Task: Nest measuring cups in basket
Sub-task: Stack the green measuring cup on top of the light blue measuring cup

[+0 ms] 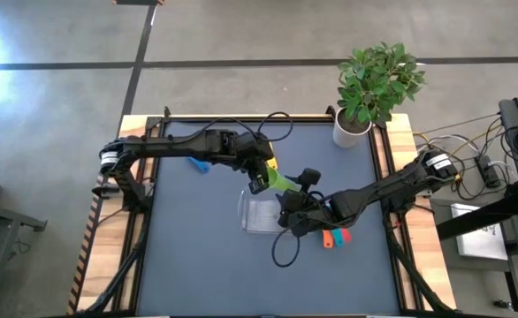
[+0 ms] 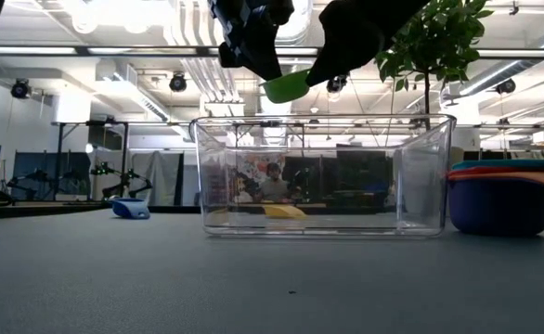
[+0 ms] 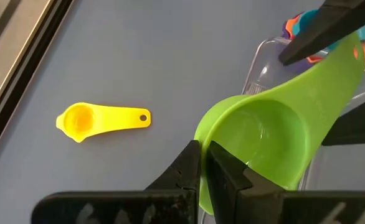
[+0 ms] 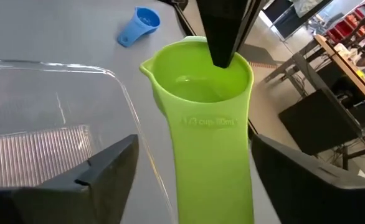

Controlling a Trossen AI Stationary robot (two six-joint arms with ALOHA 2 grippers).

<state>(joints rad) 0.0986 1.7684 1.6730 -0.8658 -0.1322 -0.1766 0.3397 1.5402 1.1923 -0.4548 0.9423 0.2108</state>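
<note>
Wide industrial hall behind, ceiling lights in rows, and down front the dark counter (image 1: 197, 256) framed by wooden edges. Largest thing on it is the potted plant (image 1: 376, 79), standing at the far right corner, well away from the clear basket (image 1: 261, 215). The basket sits mid-counter, and it's our landmark.

Right above the basket's far edge, both arms meet. The left gripper (image 1: 257, 182) is clamped shut on the rim of the green measuring cup (image 1: 283, 181), holding it in the air over the basket. The right gripper (image 4: 189, 158) stands with its fingers spread wide on either side of the cup's flat handle, not pinching it.

Just beside the basket on its right, a cluster of cups rests on the counter, orange (image 1: 327, 239) and teal (image 1: 341, 235) handles showing, a dark blue bowl under them in the low view. Well off to the basket's far left lies the blue measuring cup (image 1: 199, 165). The small yellow measuring cup (image 3: 100, 119) lies flat near the basket.
</note>
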